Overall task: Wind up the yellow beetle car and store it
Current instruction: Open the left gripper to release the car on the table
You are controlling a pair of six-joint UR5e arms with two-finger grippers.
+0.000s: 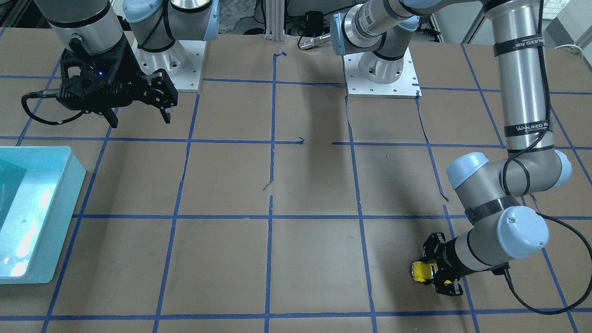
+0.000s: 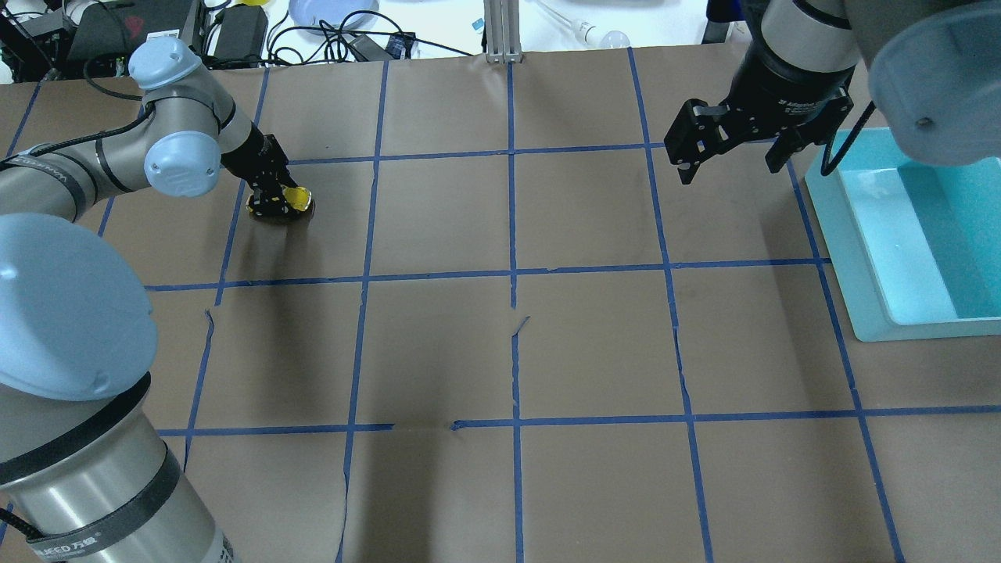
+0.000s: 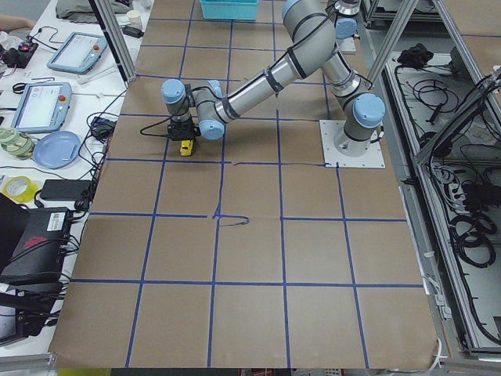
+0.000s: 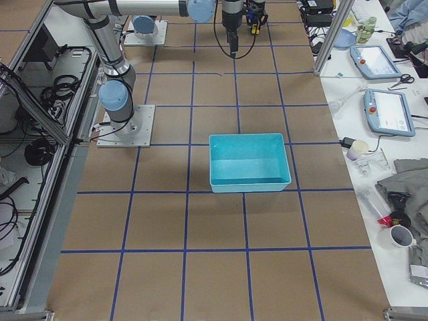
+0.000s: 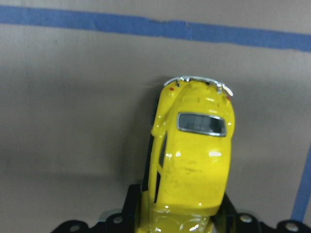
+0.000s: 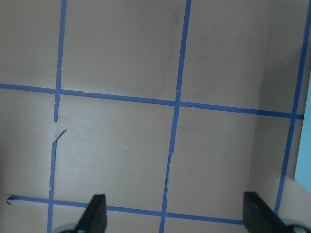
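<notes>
Gripping the yellow beetle car [image 1: 423, 270] by its flanks, the left gripper [image 1: 432, 272] sits very low over the brown paper table [image 1: 314, 259], out on the robot's left, toward the operators' edge. From where I stand the arm reaches out nearly flat, its wrist tilted down. In the left wrist view the car's roof and one dark window face the camera, its silver bumper points away from the gripper toward a line of blue tape [image 5: 146, 26], and the black fingers [image 5: 132, 201] press against both sides of the body. I cannot tell whether the wheels touch the paper. Over on the robot's right, the right gripper [image 2: 731, 170] hangs above the table with its jaws spread wide, nothing between them, just beside the far corner of the teal bin [image 2: 844, 227].
</notes>
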